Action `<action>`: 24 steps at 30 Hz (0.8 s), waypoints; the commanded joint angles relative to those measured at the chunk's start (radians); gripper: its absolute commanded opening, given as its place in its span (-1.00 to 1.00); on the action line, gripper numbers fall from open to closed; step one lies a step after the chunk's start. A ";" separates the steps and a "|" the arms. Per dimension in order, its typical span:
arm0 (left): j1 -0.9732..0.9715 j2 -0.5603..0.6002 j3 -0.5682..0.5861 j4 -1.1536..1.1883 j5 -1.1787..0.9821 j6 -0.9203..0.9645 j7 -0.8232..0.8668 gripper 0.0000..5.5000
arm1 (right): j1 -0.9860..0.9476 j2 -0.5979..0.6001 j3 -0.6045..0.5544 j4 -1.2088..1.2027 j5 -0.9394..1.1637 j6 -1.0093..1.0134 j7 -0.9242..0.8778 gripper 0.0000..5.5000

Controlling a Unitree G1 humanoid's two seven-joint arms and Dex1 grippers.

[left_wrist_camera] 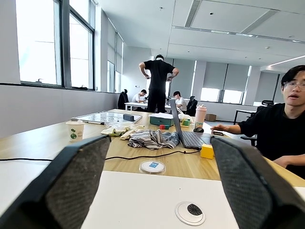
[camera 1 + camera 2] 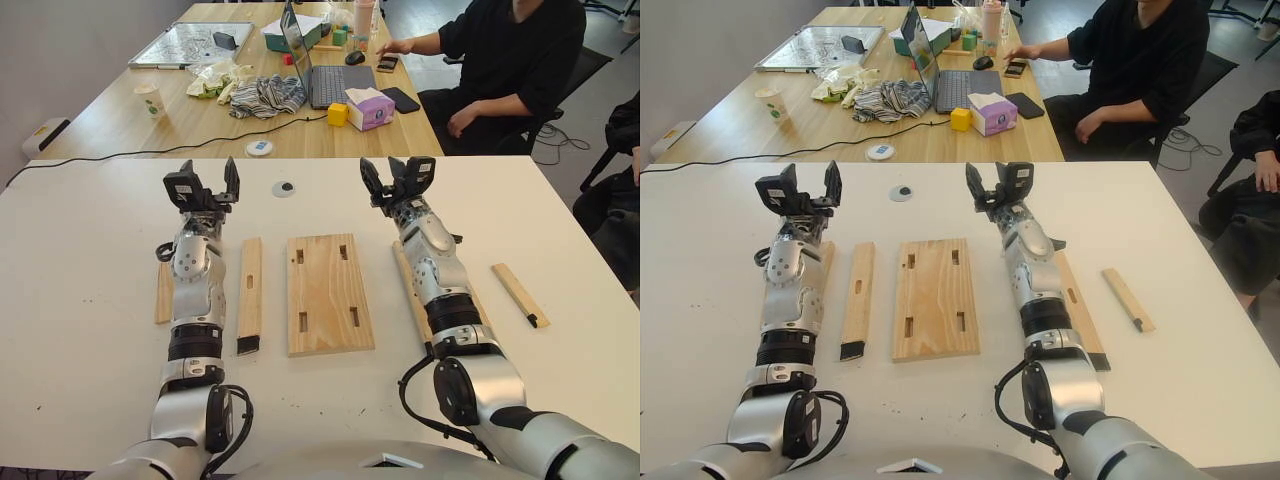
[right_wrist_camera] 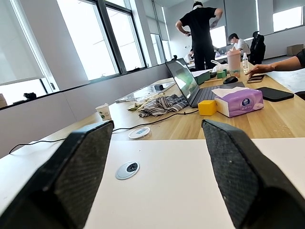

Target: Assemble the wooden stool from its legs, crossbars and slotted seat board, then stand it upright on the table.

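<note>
Nothing's getting built yet, I reckon. The pale rectangular slotted wooden seat board [image 2: 330,293] is lying flat on the white counter [image 2: 80,340], with a slotted light wooden leg plank [image 2: 249,294] and a short wooden crossbar [image 2: 519,294] sitting loose either side. Farther out, the left claw [image 2: 208,174] and right claw [image 2: 396,172] are hanging wide open, empty.

Big windows [image 1: 35,43], wood desk [image 2: 120,125], white ceiling [image 1: 157,21]

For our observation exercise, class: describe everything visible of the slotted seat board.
The slotted seat board is a flat rectangle of pale, grained wood with four small rectangular slots, two toward each short end. It lies on the white table, long side running away from the robot, touching nothing else.
</note>
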 commanded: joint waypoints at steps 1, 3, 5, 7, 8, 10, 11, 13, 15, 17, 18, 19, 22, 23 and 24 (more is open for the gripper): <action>-0.019 0.014 -0.003 0.006 0.002 0.012 -0.005 0.40 | -0.009 -0.003 -0.003 0.010 -0.008 -0.008 -0.009 0.24; -0.018 0.012 -0.002 0.012 0.001 0.011 -0.005 0.40 | -0.006 -0.006 -0.003 0.012 -0.010 -0.010 -0.012 0.24; -0.017 0.009 -0.004 0.015 0.000 0.011 -0.008 0.40 | 0.000 -0.006 -0.001 0.008 -0.011 -0.009 -0.012 0.24; -0.007 0.006 -0.004 0.001 0.002 0.013 -0.003 0.40 | -0.003 -0.005 0.001 0.008 -0.009 -0.005 -0.008 0.24; -0.003 0.003 -0.003 -0.003 0.002 0.012 0.001 0.40 | -0.002 -0.006 0.002 0.008 -0.010 -0.002 -0.005 0.24; 0.005 -0.001 -0.002 -0.010 0.002 0.011 0.006 0.40 | -0.002 -0.009 0.006 0.007 -0.008 0.011 0.003 0.24; 0.013 -0.005 -0.002 -0.017 -0.001 0.016 0.008 0.40 | -0.001 -0.012 0.009 0.005 -0.008 0.023 0.007 0.24; 0.027 -0.012 -0.003 -0.029 -0.002 0.020 0.012 0.40 | 0.007 -0.016 0.012 -0.006 -0.007 0.039 0.014 0.24; 0.045 -0.019 -0.005 -0.044 0.000 0.023 0.017 0.40 | 0.020 -0.019 0.018 -0.017 -0.012 0.046 0.019 0.24; 0.063 -0.027 -0.003 -0.061 -0.014 0.042 0.013 0.40 | 0.033 -0.026 0.029 -0.032 -0.020 0.068 0.026 0.24; 0.070 -0.029 -0.003 -0.070 -0.017 0.052 0.016 0.40 | 0.040 -0.035 0.033 -0.042 -0.022 0.077 0.032 0.24; 0.078 -0.028 -0.002 -0.078 -0.014 0.061 0.022 0.40 | 0.043 -0.050 0.031 -0.052 -0.021 0.091 0.039 0.24; 0.099 -0.022 0.003 -0.082 -0.008 0.081 0.038 0.40 | 0.051 -0.115 0.034 -0.072 -0.057 0.092 0.056 0.24; 0.108 -0.020 0.001 -0.086 -0.006 0.088 0.039 0.40 | 0.056 -0.138 0.031 -0.085 -0.058 0.104 0.067 0.24; 0.118 -0.016 -0.005 -0.091 0.002 0.094 0.039 0.40 | 0.067 -0.186 0.021 -0.119 -0.045 0.143 0.103 0.24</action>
